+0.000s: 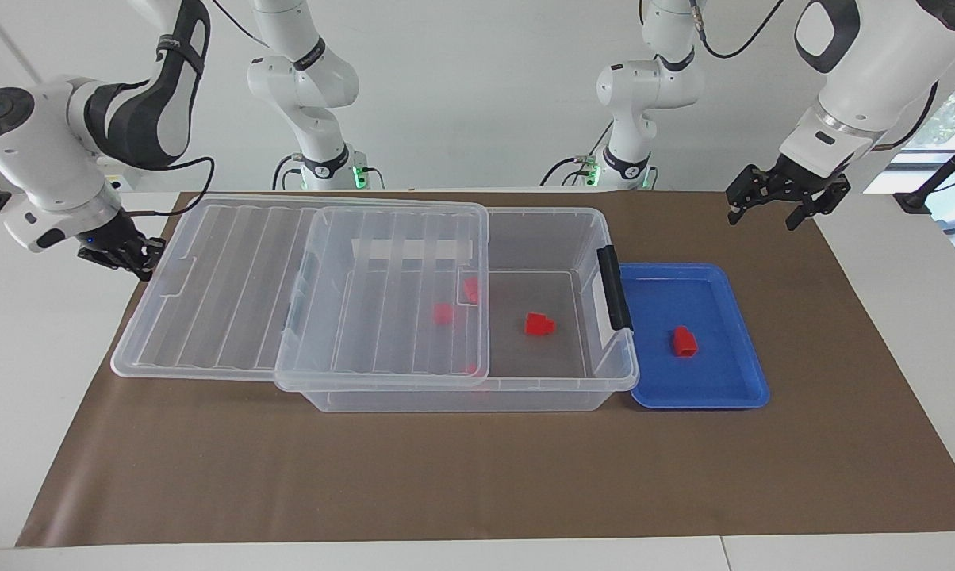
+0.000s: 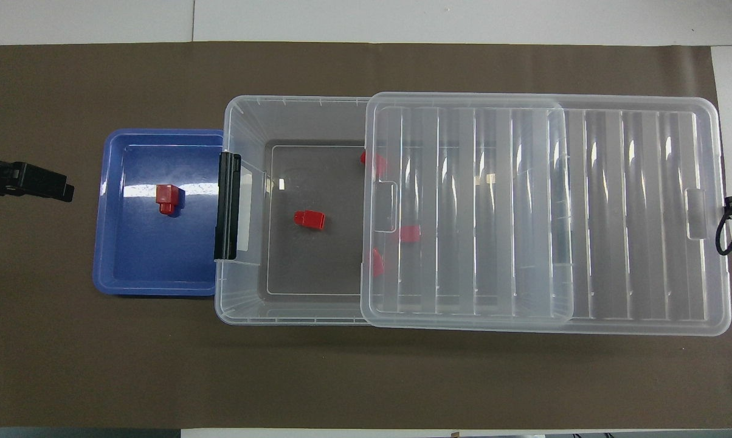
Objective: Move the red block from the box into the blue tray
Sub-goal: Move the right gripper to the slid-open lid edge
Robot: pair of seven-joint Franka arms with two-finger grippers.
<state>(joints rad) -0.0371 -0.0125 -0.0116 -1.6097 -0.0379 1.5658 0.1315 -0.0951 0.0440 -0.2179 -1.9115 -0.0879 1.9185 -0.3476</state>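
Brown paper mat on white table

A red block lies in the blue tray beside the box.

The box is seen to be clear plastic, smooth and pretty glossy, with light streaks caught on the ribbed clear lid. Its latch is made of black plastic with a duller sheen. The blue tray is moulded in shiny plastic too, a white glare being thrown off its floor. The red block looks like smooth hard plastic. The counter is finished plain matt white, and it's covered by a brown sheet that looks like matt paper.
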